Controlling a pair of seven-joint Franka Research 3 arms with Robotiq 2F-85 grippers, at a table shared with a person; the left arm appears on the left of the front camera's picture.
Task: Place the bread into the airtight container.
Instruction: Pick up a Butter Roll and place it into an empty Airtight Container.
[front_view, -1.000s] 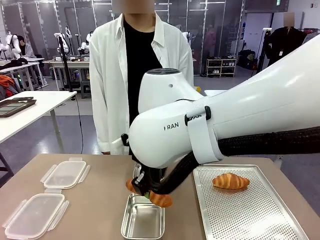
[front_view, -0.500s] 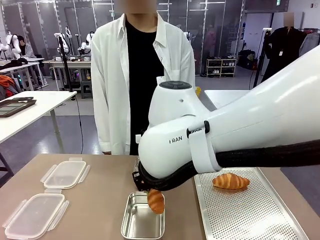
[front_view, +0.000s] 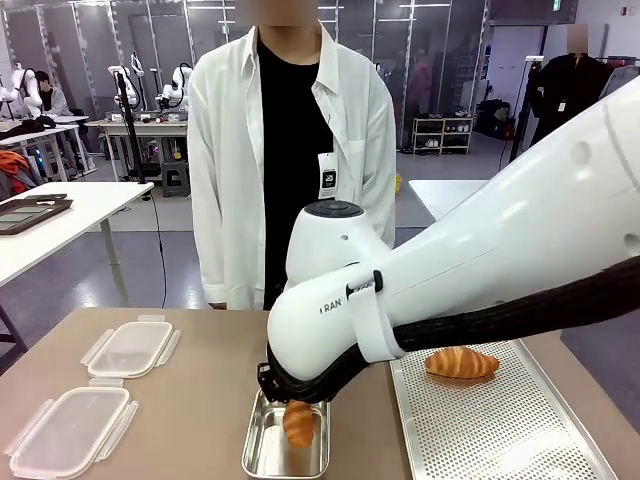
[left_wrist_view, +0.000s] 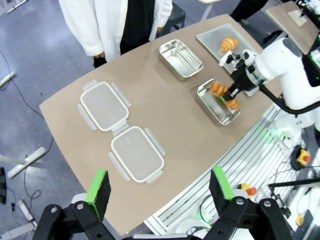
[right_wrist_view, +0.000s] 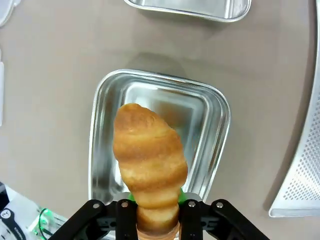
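The bread is a golden croissant (right_wrist_view: 150, 165), and my right gripper (right_wrist_view: 157, 206) is shut on its middle. It hangs just above the open steel container (right_wrist_view: 98, 131), lying level and in line with it. From the front, the croissant (front_view: 298, 422) sits over the container (front_view: 262, 458) under the big white right arm. A second croissant (front_view: 461, 362) lies on the perforated tray (front_view: 500, 430). My left gripper (left_wrist_view: 160, 185) is open, high above the table, with nothing between its green pads (left_wrist_view: 100, 186).
Another steel container (left_wrist_view: 181, 59) stands farther back on the table. Two clear lids (front_view: 130, 347) (front_view: 70, 430) lie at the left. A person in a white coat (front_view: 230, 160) stands at the far edge.
The right arm has moved lower. The croissant has turned lengthwise and come over the steel container.
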